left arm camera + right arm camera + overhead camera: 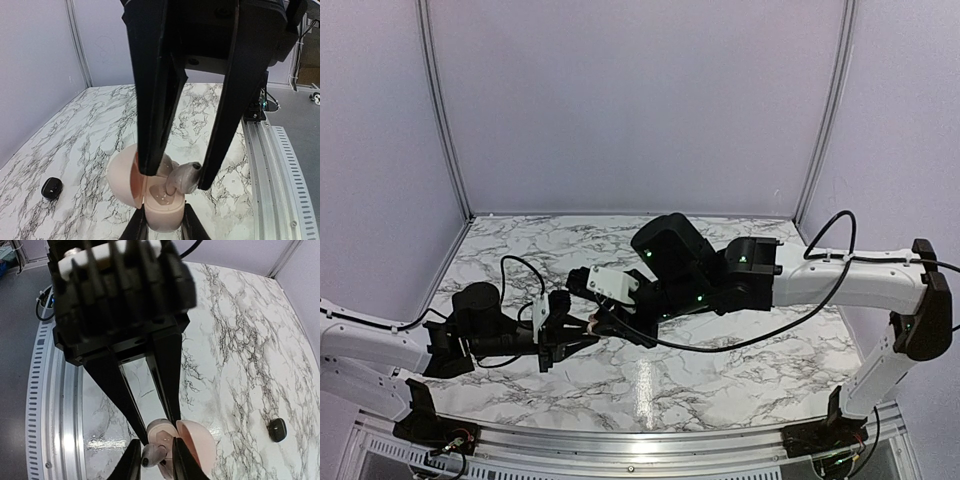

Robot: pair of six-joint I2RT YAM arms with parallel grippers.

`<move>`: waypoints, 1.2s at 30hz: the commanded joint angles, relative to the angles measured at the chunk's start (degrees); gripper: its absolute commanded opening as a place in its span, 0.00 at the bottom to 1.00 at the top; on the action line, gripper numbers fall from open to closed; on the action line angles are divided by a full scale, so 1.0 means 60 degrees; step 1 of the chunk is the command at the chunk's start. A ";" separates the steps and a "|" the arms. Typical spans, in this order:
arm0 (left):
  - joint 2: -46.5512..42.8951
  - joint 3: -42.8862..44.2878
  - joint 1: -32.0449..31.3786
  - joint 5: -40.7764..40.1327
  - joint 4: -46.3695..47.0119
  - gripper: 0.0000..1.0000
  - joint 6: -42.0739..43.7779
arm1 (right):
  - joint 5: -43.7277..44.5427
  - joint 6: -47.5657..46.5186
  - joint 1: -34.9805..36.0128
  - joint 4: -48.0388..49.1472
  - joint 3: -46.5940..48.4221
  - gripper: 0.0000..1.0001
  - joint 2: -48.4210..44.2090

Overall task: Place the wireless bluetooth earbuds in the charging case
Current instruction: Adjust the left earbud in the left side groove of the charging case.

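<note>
The left gripper (163,229) is clamped on the base of the open charging case (159,206), steadying it so the right gripper (155,462), opening around one earbud (184,177), can let go of it. This earbud is glossy grey with a dark tip and sits at a well. A small black block lies on the marble table (100,125) well apart.

Lab booth with marbled table (720,385) and framed wall panels (640,100).

Bright, even, diffuse light from overhead; a white glare patch sits on the marble bench (646,385), and shadows are faint. The top of the right wrist view is blurred
</note>
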 commanded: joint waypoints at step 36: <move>-0.0183 -0.0001 0.0234 0.1754 0.1473 0.00 -0.0706 | 0.0567 -0.0433 -0.0113 0.0789 -0.0902 0.75 -0.1495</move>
